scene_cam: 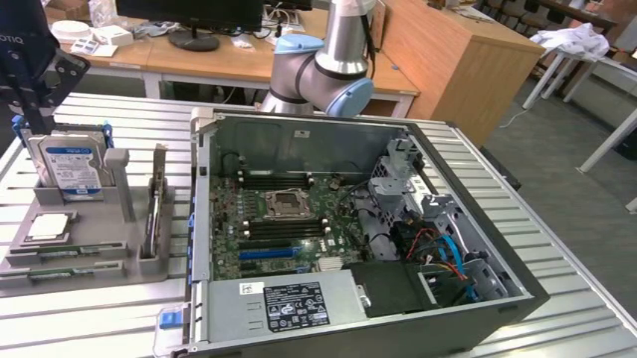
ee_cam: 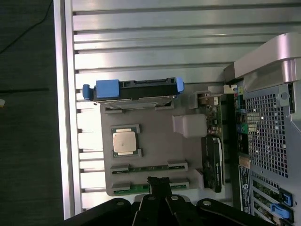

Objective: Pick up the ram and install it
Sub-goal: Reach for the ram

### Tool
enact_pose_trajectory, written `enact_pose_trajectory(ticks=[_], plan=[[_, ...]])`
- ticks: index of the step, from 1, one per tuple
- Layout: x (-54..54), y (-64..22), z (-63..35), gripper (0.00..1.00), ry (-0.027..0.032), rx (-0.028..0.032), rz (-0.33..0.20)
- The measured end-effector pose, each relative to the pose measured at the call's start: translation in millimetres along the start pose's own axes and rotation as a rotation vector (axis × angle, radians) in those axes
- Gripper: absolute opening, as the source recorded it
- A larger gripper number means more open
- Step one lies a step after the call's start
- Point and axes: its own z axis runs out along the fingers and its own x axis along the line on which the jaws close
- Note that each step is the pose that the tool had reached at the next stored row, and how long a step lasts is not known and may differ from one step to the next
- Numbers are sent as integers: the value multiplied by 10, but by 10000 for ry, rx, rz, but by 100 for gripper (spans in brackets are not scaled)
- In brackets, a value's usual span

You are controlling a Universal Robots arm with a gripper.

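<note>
- Hovering above the grey parts tray, the gripper sat well apart from the open PC case. Pick not yet made.
- Its fingers were pressed together with nothing between them (empty, as far as both views showed).
- The ram sat in the tray's outermost slot with a grey clip at each end, right under the fingertips in the wrist view.
- A second stick sat in the next slot, between the ram and the loose CPU.
- A hard drive stood at the tray's far end, and an expansion card stood on the side nearest the case.
- The black memory slots lay inside the case beside the processor socket, nowhere near the ram.
- My read on doing the pick well:
  - open the jaws just wider than the board
  - centre them along the stick's length
  - put the pads on the flat faces
  - keep the approach square to the slot
- The neighbouring stick was just beside it, so a skewed descent risked clipping it or the clips (little room there).
</note>
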Motion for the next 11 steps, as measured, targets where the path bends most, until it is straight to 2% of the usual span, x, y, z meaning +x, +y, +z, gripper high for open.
enact_pose_trajectory(ticks=[5, 11], plan=[[-1, -21, -1, 11, -1, 0, 0], [-12, -155, -6, 11, 0, 0, 0]])
